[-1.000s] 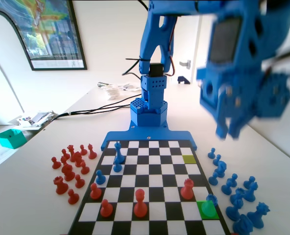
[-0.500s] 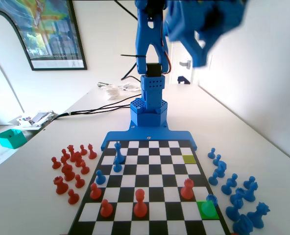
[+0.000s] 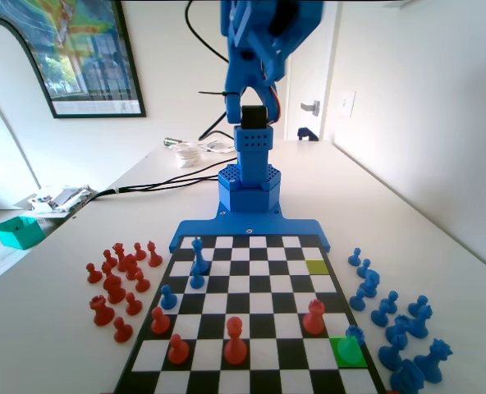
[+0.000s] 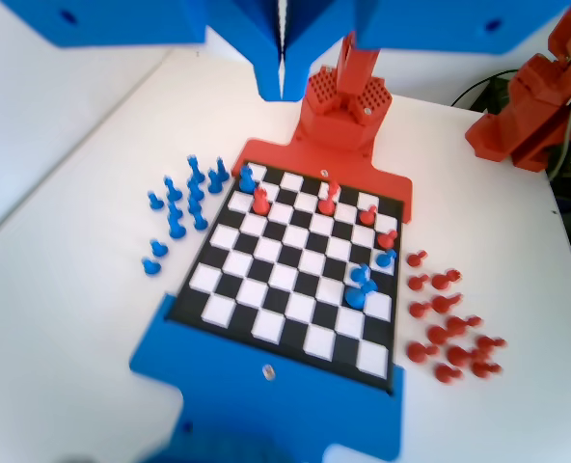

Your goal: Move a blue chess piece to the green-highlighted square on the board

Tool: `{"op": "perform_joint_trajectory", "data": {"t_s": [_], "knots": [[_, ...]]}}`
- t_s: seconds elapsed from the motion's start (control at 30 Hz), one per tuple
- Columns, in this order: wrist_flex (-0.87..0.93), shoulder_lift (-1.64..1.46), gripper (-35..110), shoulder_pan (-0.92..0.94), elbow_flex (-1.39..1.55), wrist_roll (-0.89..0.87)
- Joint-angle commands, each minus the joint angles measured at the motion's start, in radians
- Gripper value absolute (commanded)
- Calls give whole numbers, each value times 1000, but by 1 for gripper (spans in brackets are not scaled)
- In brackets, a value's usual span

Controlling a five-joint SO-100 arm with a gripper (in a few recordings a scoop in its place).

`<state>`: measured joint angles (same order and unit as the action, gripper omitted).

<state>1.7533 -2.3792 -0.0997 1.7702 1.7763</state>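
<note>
Two views show the blue arm (image 3: 255, 98) drawn up high above the board (image 3: 251, 308), its base standing at the board's far end in the fixed view. In the wrist view the gripper (image 4: 282, 68) hangs from the top edge with its two jaws pressed together, only a thin slit between them and nothing held. The green-highlighted square (image 3: 347, 351) lies in the near-right corner area of the board in the fixed view, and the blue chess piece (image 3: 355, 335) — a rook-like piece with a wide, notched top — stands at that square's far-right edge, touching or overlapping it; whether its base sits fully inside the square cannot be told. A duller yellow-green square (image 3: 317, 266) lies further up the same right-hand side. On the board in the fixed view stand red pieces (image 3: 235, 341) toward the near end and a few blue pieces (image 3: 199, 258) on the left side. Off the board, a cluster of spare red pieces (image 3: 118, 283) sits on the table (image 3: 62, 328) to the left, and spare blue pieces (image 3: 395, 328) to the right. From the wrist view the board appears far below, with the blue spares (image 4: 181, 207) on its left and the red spares (image 4: 449, 323) on its right — the mirror of the fixed view
</note>
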Motion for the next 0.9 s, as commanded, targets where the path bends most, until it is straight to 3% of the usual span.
{"op": "perform_joint_trajectory", "data": {"t_s": [0.0, 0.37, 0.87], "knots": [[14, -176, 1, 43, 92, 75], [-100, -463, 1, 72, 374, 78], [-179, -655, 1, 110, 402, 43]]}}
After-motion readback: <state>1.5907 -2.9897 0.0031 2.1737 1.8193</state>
